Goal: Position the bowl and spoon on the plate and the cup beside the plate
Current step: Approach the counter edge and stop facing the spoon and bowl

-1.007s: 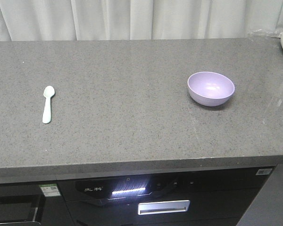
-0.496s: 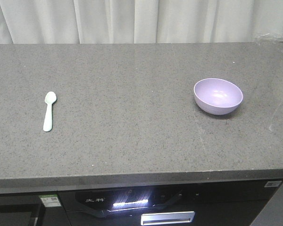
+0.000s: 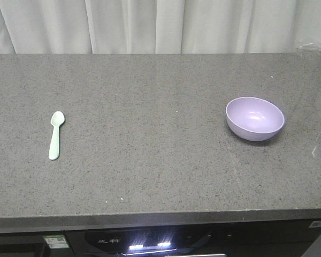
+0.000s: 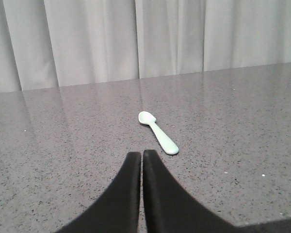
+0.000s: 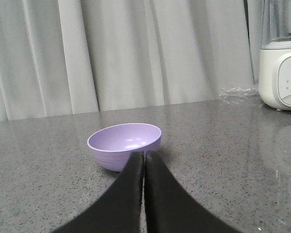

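Well left of the bowl (image 3: 255,118) lies the spoon (image 3: 55,135) — no plate or cup in view, my left gripper (image 4: 142,155) and right gripper (image 5: 145,156) pressed closed, empty; I judge nothing arranged yet.

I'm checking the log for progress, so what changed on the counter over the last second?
Nothing was grasped or moved. Only the front view shifted, closing in, so the spoon and bowl sit lower in frame. Both stayed where they were on the counter.
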Motion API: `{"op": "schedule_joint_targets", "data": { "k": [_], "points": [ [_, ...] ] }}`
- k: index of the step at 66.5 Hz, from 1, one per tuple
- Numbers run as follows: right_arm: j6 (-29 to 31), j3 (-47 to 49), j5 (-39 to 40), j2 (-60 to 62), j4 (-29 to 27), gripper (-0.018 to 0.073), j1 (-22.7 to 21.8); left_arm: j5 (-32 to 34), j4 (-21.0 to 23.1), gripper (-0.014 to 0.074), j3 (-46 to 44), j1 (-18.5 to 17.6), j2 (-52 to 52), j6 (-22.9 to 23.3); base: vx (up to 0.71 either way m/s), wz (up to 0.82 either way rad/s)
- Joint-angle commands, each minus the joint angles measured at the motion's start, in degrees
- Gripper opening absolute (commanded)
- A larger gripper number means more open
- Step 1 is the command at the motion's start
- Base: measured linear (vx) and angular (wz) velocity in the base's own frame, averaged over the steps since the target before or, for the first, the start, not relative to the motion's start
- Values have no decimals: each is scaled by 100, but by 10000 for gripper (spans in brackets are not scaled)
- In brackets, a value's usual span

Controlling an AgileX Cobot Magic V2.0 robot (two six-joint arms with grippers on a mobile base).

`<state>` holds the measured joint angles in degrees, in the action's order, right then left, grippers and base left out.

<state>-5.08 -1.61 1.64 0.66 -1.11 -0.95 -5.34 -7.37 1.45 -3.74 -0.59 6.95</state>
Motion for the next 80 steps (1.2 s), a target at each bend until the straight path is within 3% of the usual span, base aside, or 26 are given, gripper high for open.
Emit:
{"op": "schedule_joint_targets", "data": {
  "k": [1,80],
  "points": [
    [52,-19,449,55,22,-3,-30,429,8,-6,-42,2,31,38,6,2],
    [52,-19,449,55,22,-3,-30,429,8,-6,-42,2,31,38,3,1]
  ]
}}
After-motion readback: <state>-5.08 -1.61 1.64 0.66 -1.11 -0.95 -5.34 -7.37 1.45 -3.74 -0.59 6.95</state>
